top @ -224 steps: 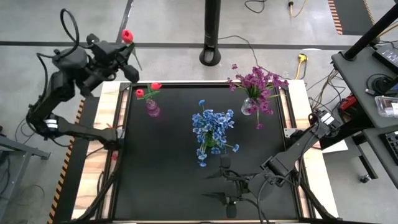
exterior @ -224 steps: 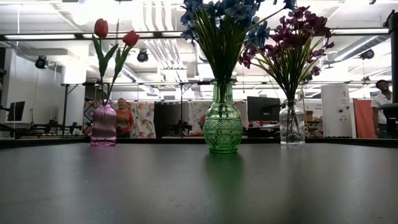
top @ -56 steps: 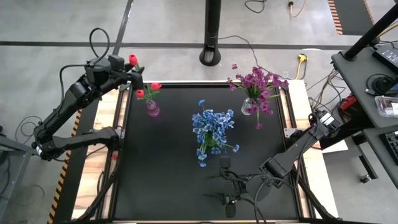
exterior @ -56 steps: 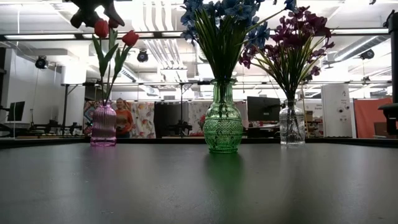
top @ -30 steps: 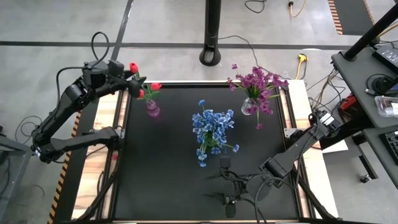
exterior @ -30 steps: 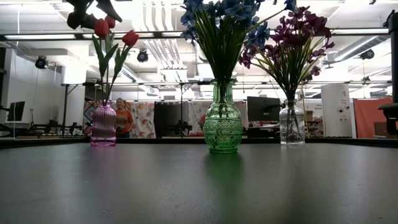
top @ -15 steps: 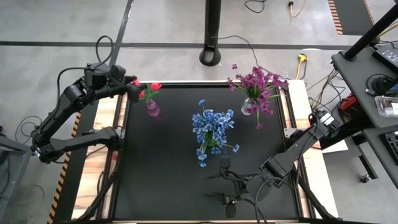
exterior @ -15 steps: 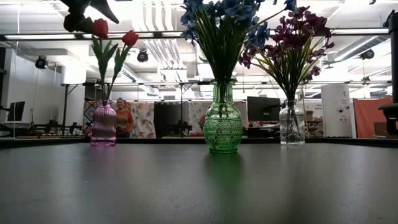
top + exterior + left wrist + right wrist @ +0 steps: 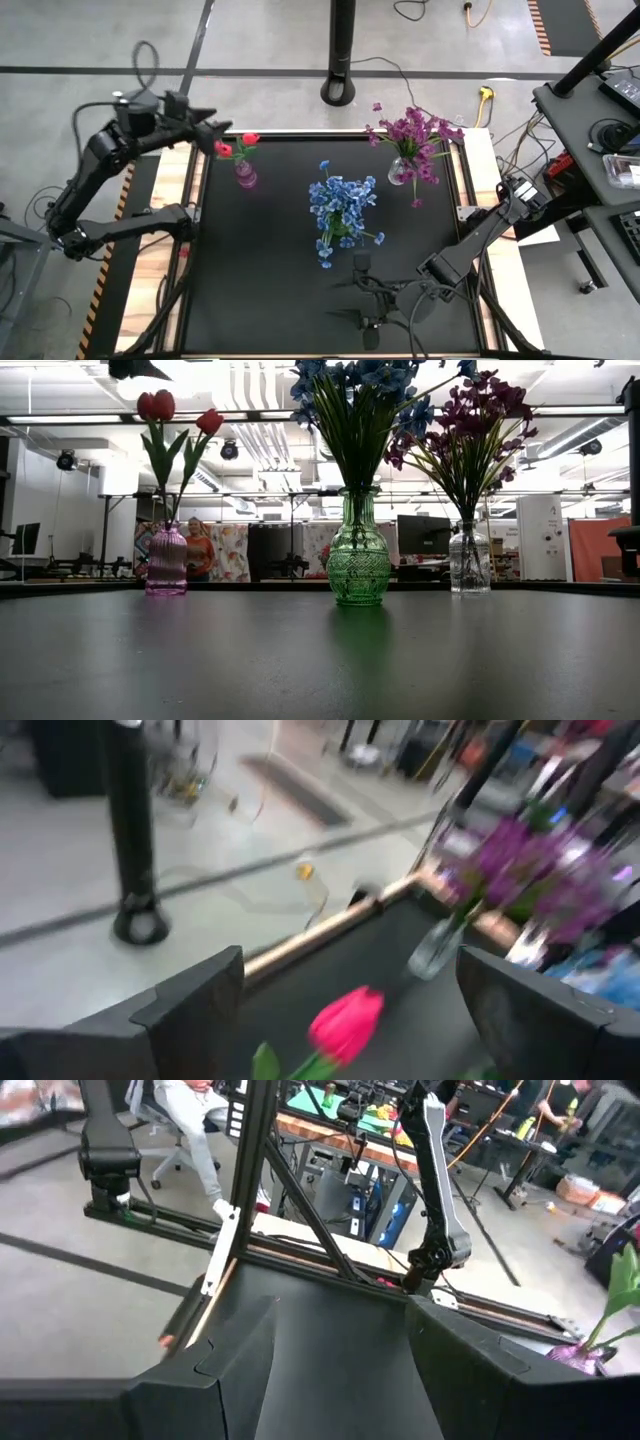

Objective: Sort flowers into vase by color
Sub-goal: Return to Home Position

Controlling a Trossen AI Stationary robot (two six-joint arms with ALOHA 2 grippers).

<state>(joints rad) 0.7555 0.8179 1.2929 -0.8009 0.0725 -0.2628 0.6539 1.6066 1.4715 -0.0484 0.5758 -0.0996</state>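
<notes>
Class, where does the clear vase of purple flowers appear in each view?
High view: clear vase, upper right of centre.
Low view: vase right of the green vase.
Left wrist view: vase beyond the red tulip.
Right wrist view: not in it.
Landmark: the black tabletop.

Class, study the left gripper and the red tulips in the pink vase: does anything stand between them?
Nothing visible. The left gripper, open, hangs by the table's far left corner; open air separates it from the red tulips in the pink vase. The right arm waits at the near edge.
</notes>
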